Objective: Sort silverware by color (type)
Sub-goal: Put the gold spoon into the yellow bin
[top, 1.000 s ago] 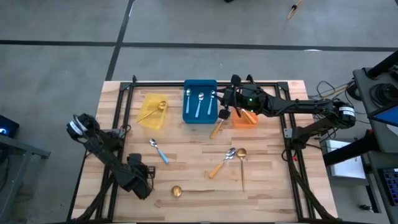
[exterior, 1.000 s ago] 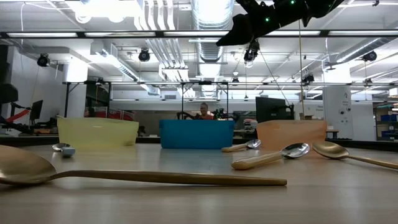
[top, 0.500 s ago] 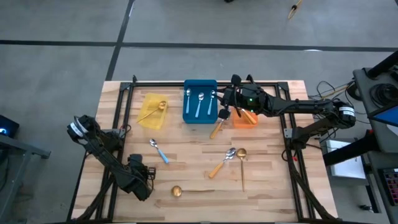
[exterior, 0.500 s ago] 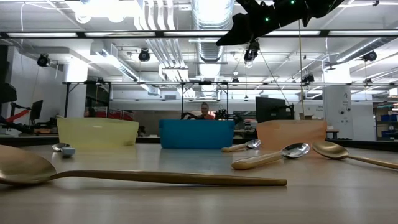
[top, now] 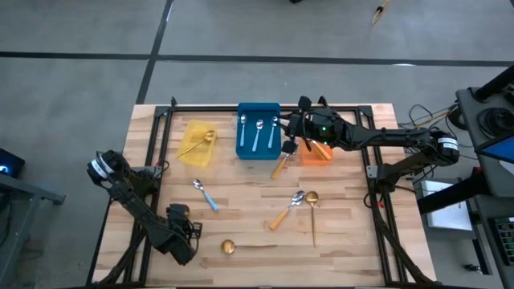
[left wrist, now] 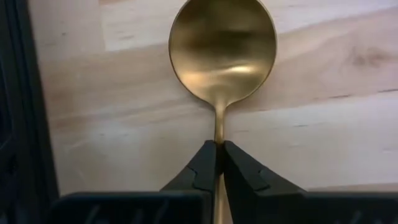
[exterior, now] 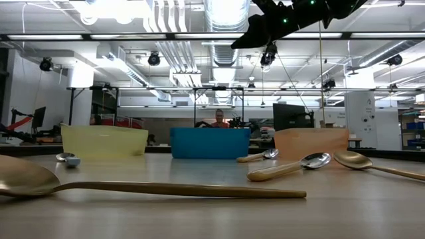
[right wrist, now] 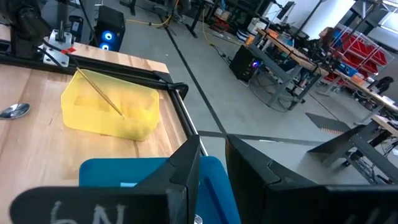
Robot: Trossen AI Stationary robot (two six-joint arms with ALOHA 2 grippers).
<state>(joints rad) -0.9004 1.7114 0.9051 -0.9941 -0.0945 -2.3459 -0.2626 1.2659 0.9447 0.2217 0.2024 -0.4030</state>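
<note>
My left gripper [left wrist: 219, 144] points down near the table's near-left corner [top: 178, 237], shut on a gold spoon [left wrist: 222, 53] that its arm hides in the high view. A second gold spoon [top: 249, 246] lies just to its right. A blue-handled spoon [top: 205, 195], two orange-handled spoons [top: 287, 210] [top: 279, 166] and a third gold spoon [top: 312, 213] lie flat on the wood. My right gripper [top: 289, 146] hovers level and high between the blue and orange bins, open [right wrist: 211, 155], with nothing between its fingers. My left gripper pinches the gold spoon's thin handle [left wrist: 219, 127] between its two fingertips, just behind the bowl. The fingers come from above, pointing down, and lie across the handle. The bowl points toward the table's far edge; whether it is lifted clear of the wood cannot be told.
A yellow bin [top: 197, 143] with a gold spoon, a blue bin [top: 259, 131] with three blue-handled spoons and an orange bin [top: 317, 152] stand in a row at the far edge. A black frame rail [left wrist: 25, 112] runs close beside my left gripper.
My left gripper has shifted a little toward the table's near edge. The spoons in view lie where they were, and my right arm has kept still.
</note>
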